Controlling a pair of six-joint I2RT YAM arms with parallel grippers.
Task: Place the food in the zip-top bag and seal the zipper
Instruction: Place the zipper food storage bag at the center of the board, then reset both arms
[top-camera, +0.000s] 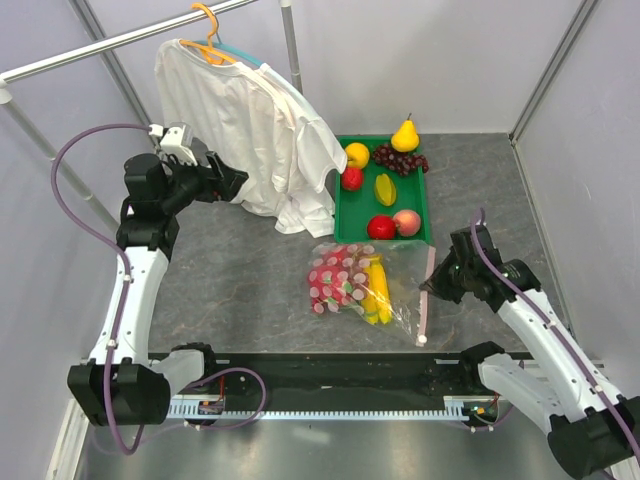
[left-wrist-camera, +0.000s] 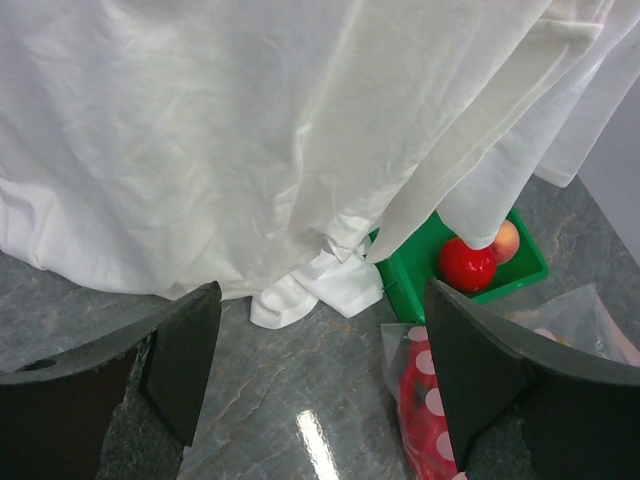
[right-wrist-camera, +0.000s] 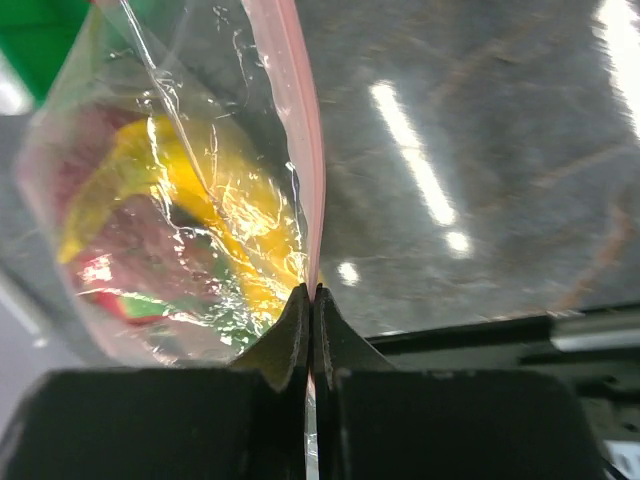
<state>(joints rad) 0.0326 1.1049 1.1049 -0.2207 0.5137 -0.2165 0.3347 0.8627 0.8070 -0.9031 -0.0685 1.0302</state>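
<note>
Right wrist view is being filled by the right fingers (right-wrist-camera: 295, 335), which are being held fully closed on the zipper (right-wrist-camera: 305, 150). The pink strip is being pinched flat between them, presumably so that the seal is being pressed shut. Just beyond, the zip-top bag (right-wrist-camera: 170, 130) is lying on the surface (right-wrist-camera: 480, 200), with the banana bunch (right-wrist-camera: 250, 220) and dragon fruit (top-camera: 335, 272) already inside. From above, the right arm is being held low and stretched inward toward the bag's mouth edge. Farther off, the green tray (top-camera: 345, 215) is sitting just behind the bag. Farthest, the left arm is being held raised and folded, its left fingers (left-wrist-camera: 185, 350) being held wide apart and empty before the white shirt (left-wrist-camera: 250, 120), apparently parked clear of the sealing.
</note>
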